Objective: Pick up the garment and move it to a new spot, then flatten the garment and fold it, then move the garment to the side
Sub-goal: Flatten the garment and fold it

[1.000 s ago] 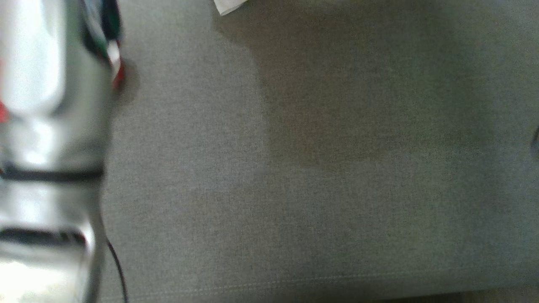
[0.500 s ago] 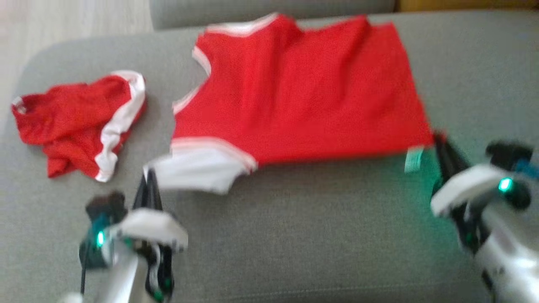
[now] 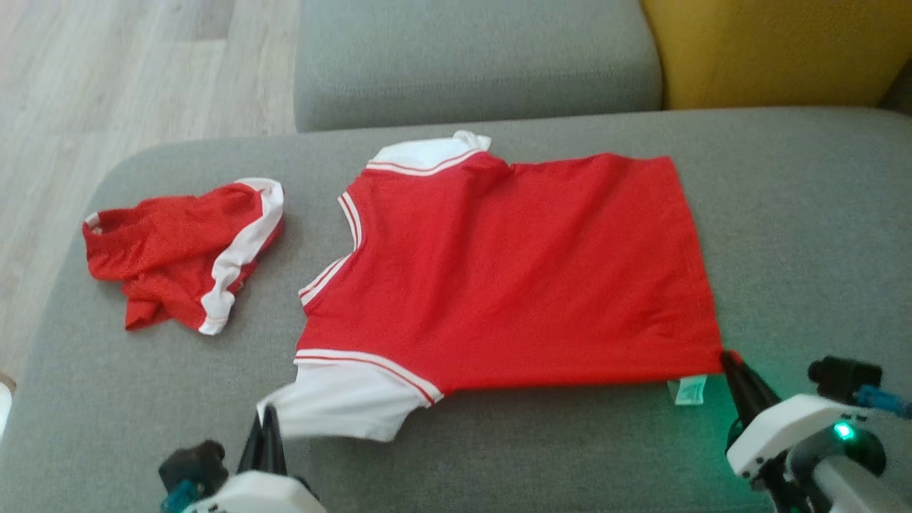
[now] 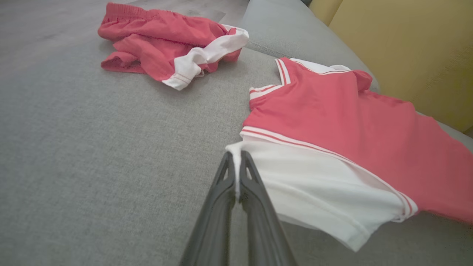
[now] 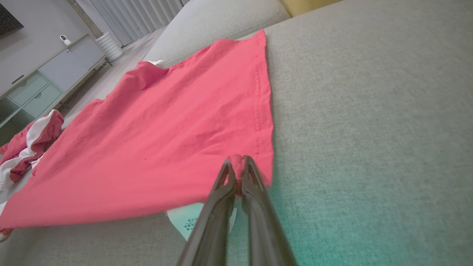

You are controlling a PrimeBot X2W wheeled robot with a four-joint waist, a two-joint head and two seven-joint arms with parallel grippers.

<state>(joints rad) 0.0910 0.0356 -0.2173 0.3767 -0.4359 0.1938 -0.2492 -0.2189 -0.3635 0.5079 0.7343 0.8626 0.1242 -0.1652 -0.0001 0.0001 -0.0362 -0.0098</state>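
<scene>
First, the head view: a red T-shirt (image 3: 513, 271) lies spread flat on the grey sofa seat (image 3: 798, 214), collar toward the left gripper's side and hem toward the right gripper's side. The left gripper (image 3: 269, 417) has its dark fingers pressed together on the edge of the white sleeve (image 3: 342, 402) nearest the robot. The right gripper (image 3: 728, 358) is pinched onto the shirt's near hem corner, and a pale care label (image 3: 687, 390) pokes out from under the hem just beside its tips. Crumpled red shorts (image 3: 185, 249) with a white side stripe sit ahead of the left gripper and out to its left, apart from the shirt. A grey back cushion (image 3: 470, 57) and a yellow cushion (image 3: 769, 50) lie beyond the shirt, with wooden floor (image 3: 107, 71) past the sofa's left end.

Next, the left wrist view: the fingers (image 4: 221, 192) clamp a thin fold of white sleeve cloth at their tips. The sleeve and red body stretch off to the right of the fingers, and the shorts lie ahead and to the left.

Lastly, the right wrist view: the fingers (image 5: 258, 199) squeeze a small bunch of red hem between them. The shirt spreads ahead and to the left, the label hangs just left of the fingers, and bare sofa lies to the right. A low cabinet (image 5: 48, 81) and curtains (image 5: 129, 14) stand far off.
</scene>
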